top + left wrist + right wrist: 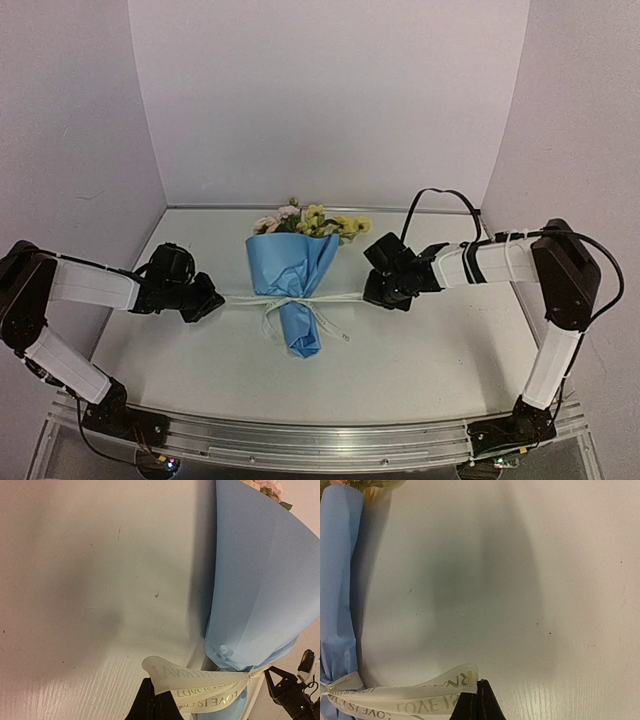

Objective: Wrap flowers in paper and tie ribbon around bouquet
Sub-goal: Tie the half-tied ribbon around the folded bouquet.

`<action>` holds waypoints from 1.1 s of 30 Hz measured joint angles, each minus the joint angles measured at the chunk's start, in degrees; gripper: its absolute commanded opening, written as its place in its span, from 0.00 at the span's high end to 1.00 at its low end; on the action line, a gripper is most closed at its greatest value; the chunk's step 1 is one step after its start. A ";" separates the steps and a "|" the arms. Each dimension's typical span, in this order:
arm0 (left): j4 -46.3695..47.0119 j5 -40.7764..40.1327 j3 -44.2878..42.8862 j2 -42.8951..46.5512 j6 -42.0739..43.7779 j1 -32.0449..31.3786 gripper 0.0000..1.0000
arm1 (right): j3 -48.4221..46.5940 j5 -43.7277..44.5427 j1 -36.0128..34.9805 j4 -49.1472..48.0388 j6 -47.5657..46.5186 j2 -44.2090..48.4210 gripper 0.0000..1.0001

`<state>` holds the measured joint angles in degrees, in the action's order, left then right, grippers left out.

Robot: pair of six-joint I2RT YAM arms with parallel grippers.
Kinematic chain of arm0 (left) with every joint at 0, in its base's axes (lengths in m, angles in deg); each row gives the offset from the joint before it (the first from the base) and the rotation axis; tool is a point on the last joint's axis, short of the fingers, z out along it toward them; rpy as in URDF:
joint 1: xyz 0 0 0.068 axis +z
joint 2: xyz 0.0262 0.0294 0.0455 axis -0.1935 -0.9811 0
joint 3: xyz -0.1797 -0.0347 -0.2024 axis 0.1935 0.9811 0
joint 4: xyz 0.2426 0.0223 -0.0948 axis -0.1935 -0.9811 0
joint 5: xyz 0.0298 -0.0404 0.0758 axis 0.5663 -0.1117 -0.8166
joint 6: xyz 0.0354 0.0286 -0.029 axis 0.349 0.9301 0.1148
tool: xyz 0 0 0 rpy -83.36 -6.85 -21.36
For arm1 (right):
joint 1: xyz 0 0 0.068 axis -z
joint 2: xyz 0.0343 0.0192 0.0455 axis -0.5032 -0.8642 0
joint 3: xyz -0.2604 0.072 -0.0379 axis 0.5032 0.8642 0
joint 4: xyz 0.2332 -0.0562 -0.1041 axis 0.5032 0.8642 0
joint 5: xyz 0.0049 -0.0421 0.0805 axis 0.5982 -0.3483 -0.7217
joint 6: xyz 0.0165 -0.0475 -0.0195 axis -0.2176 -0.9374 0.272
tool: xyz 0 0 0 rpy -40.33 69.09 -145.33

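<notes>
The bouquet point(293, 280) lies on the table's middle: a bright blue paper point(260, 580) cone with pink and yellow flowers point(310, 221) above its wide far rim. A cream ribbon point(290, 298) with gold lettering is knotted round its narrow waist and stretches out to both sides. My left gripper point(212, 300) is shut on a ribbon point(200, 682) loop left of the cone. My right gripper point(372, 295) is shut on the ribbon point(420, 700) loop on the right. Loose ribbon tails point(325, 322) trail toward the front beside the cone's tip.
White walls close in the table point(430, 350) at the back and on both sides. A metal rail point(320, 440) carrying both arm bases runs along the near edge. The right arm's black cable point(445, 200) arches above the table at the back right.
</notes>
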<state>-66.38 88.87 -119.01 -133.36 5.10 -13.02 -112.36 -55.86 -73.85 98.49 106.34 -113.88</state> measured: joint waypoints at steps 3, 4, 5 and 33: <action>0.44 1.24 0.16 0.01 -0.01 0.26 1.00 | 1.34 0.05 0.00 -0.29 0.63 1.25 1.00; 0.79 1.66 0.25 0.01 0.00 0.36 1.00 | 1.87 0.06 0.00 -0.43 0.91 1.74 1.00; 1.01 1.93 0.27 0.01 0.00 0.40 1.00 | 2.49 0.04 0.00 -0.60 1.23 2.27 1.00; -9.80 5.47 -4.02 -2.71 7.27 13.61 0.57 | -2.25 -0.85 -8.67 1.11 2.58 0.72 0.61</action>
<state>-76.18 94.34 -123.03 -136.07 12.38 0.59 -114.60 -56.71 -82.52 99.60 108.91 -113.16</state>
